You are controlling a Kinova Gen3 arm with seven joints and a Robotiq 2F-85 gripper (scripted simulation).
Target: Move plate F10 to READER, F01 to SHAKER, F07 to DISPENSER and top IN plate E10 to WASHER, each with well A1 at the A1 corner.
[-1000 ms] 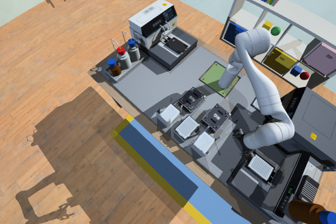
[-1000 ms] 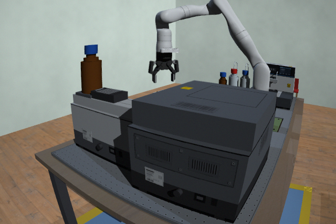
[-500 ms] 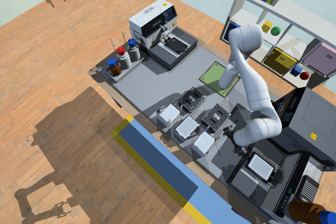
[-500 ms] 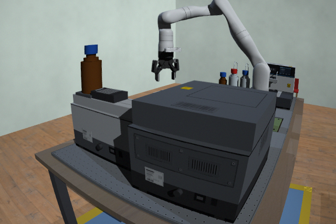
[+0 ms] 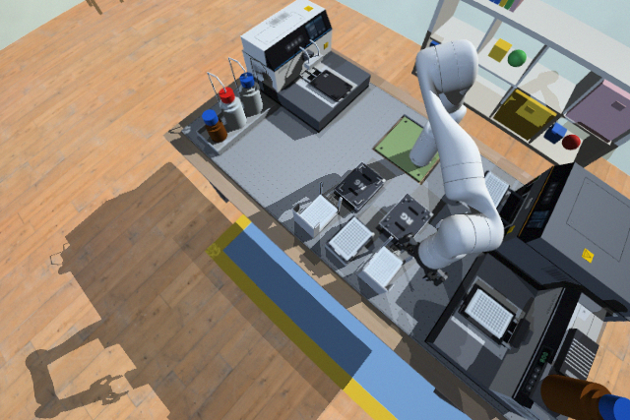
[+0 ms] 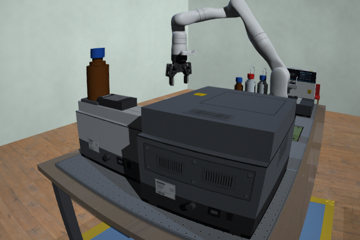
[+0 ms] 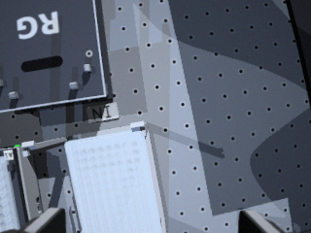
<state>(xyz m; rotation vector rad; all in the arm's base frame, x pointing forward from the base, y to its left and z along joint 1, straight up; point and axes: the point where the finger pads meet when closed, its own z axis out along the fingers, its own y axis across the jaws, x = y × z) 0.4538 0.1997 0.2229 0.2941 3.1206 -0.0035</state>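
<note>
My gripper (image 5: pixel 435 274) (image 6: pixel 178 78) (image 7: pixel 151 228) is open and empty, and hangs above the deck between the RG nest (image 5: pixel 406 216) (image 7: pixel 49 53) and the dispenser housing. In the wrist view the IN label (image 7: pixel 104 113) lies just below RG. The white top plate in the IN rack (image 5: pixel 381 268) (image 7: pixel 114 184) lies left of centre, between my fingertips. A white plate (image 5: pixel 488 311) sits on the dispenser nest. Another white plate (image 5: pixel 349 237) sits on the station left of IN. A third (image 5: pixel 495 186) lies at the reader, partly hidden by the arm. The washer nest (image 5: pixel 331 85) looks dark.
A second rack (image 5: pixel 316 211) holds a white plate. The N6 nest (image 5: pixel 358 184) stands behind it. Bottles (image 5: pixel 231 107) stand beside the washer. A green pad (image 5: pixel 399 143) holds the arm's base. The large reader housing (image 6: pixel 220 121) and a brown bottle (image 6: pixel 97 76) rise at the deck's end.
</note>
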